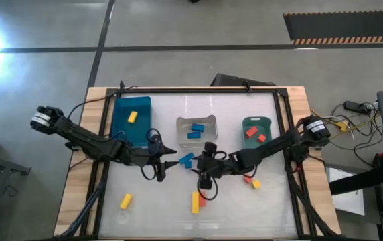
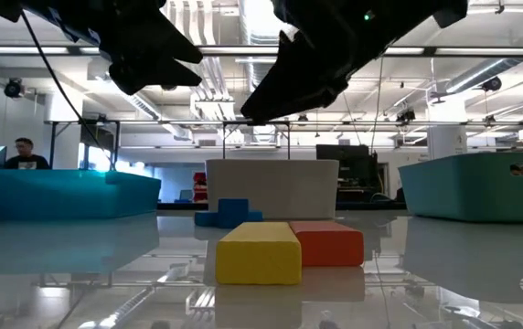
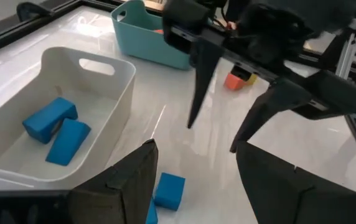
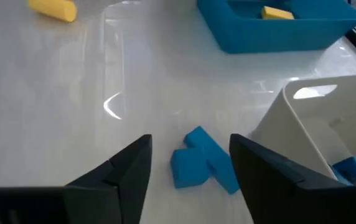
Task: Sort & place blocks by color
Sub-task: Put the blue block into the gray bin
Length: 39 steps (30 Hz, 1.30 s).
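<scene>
Two blue blocks (image 1: 187, 159) lie touching each other on the table, between my two grippers. My left gripper (image 1: 171, 163) hovers open just left of them; in its wrist view (image 3: 195, 149) one blue block (image 3: 168, 190) shows by its finger. My right gripper (image 1: 198, 165) hovers open just right of them, and its wrist view (image 4: 190, 142) looks down on the pair (image 4: 200, 165) ahead of the fingers. A yellow bar (image 1: 195, 202) lies near the front edge with a red block (image 1: 203, 197) against it. Another yellow block (image 1: 126, 200) lies front left.
The blue bin (image 1: 121, 127) holds a yellow block (image 1: 132, 117). The clear bin (image 1: 180, 137) holds blue blocks (image 1: 196, 130). The green bin (image 1: 256, 122) holds red blocks (image 1: 254, 134). A red block (image 1: 248, 179) and a yellow block (image 1: 256, 184) lie under the right arm.
</scene>
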### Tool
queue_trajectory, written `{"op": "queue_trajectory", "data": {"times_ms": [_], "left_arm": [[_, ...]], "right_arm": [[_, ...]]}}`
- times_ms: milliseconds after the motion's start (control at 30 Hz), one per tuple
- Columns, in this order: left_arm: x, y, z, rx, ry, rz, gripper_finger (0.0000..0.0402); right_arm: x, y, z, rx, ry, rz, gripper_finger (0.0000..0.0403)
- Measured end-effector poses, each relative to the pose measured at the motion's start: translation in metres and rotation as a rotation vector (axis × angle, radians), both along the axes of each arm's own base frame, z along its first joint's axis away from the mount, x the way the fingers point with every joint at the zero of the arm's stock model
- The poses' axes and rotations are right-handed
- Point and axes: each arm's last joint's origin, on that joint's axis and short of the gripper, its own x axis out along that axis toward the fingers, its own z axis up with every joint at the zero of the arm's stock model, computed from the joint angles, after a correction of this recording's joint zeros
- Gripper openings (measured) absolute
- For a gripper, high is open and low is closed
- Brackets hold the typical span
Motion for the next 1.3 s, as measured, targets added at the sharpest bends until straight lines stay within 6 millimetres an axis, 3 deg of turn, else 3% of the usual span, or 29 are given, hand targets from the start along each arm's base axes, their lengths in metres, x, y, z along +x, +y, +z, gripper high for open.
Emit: {"op": "queue_trajectory", "data": {"times_ms": [367, 567, 767, 1300], "left_arm": [[-0.002, 0.001, 0.006, 0.125, -0.007, -0.049, 0.0203], [-0.005, 0.002, 0.007, 0.146, -0.001, -0.057, 0.0203], [-0.006, 0.002, 0.009, 0.151, -0.010, -0.059, 0.0203], [-0.006, 0.002, 0.009, 0.150, -0.009, -0.059, 0.0203]], "right_arm": [[0.022, -0.021, -0.022, 0.055, 0.032, -0.010, 0.0224], [0.034, -0.022, -0.035, 0.066, 0.121, 0.021, 0.0224], [0.036, -0.021, -0.043, 0.056, 0.204, 0.012, 0.0224], [0.036, -0.021, -0.052, 0.039, 0.198, 0.024, 0.0210]]}}
